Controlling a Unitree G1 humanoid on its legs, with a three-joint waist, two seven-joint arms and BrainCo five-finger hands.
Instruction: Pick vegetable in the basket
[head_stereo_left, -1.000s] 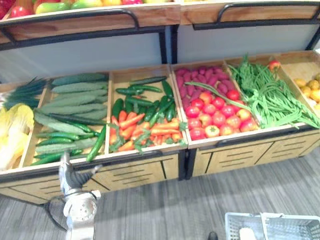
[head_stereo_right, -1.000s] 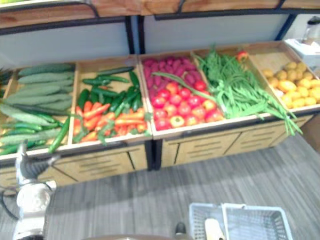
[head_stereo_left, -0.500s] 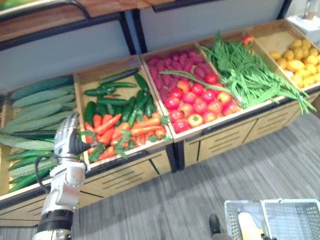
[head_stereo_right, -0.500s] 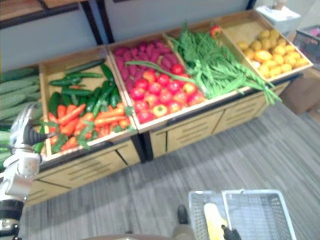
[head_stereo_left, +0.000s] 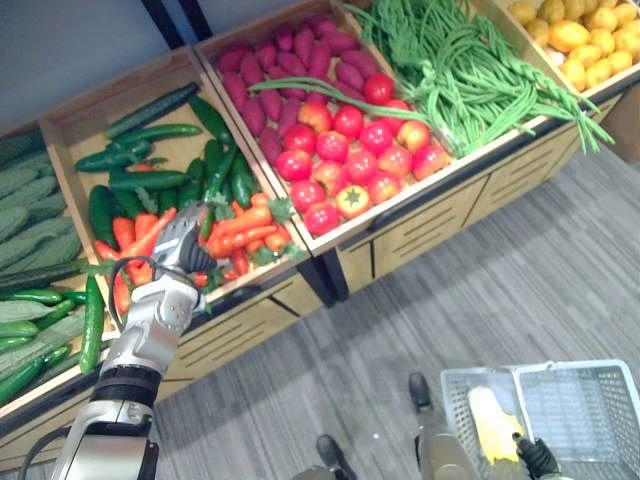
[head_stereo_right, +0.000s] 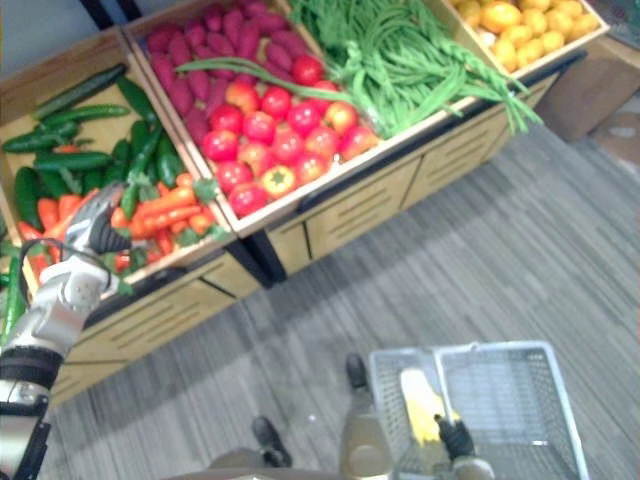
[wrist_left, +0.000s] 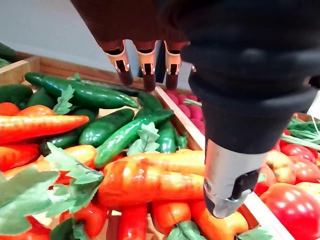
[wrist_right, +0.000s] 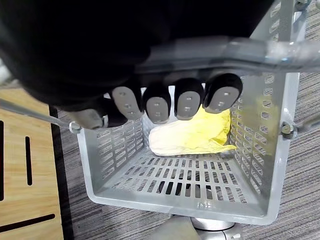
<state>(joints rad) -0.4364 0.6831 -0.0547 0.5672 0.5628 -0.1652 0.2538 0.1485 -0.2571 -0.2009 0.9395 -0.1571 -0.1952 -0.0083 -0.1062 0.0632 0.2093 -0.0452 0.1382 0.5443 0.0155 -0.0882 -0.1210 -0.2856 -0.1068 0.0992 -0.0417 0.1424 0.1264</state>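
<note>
The left hand (head_stereo_left: 180, 238) hangs over the carrots (wrist_left: 150, 182), its fingers (wrist_left: 145, 65) straight and apart, holding nothing. The carrots are smooth, orange and tapered, with leafy tops, and are heaped near the front edge of a wooden counter (head_stereo_left: 430, 225). Glossy cucumbers (head_stereo_left: 150, 180) lie behind them, and round tomatoes (head_stereo_left: 350, 160) fill the bin to their right. Over the open striped grey floor (head_stereo_left: 520, 270), well right of the carrots, the right hand (head_stereo_left: 535, 458) has its fingers (wrist_right: 170, 102) curled round the handle (wrist_right: 225, 50) of a grey mesh basket (wrist_right: 115, 145). A pale yellow leafy vegetable (wrist_right: 195, 135) lies inside the basket.
</note>
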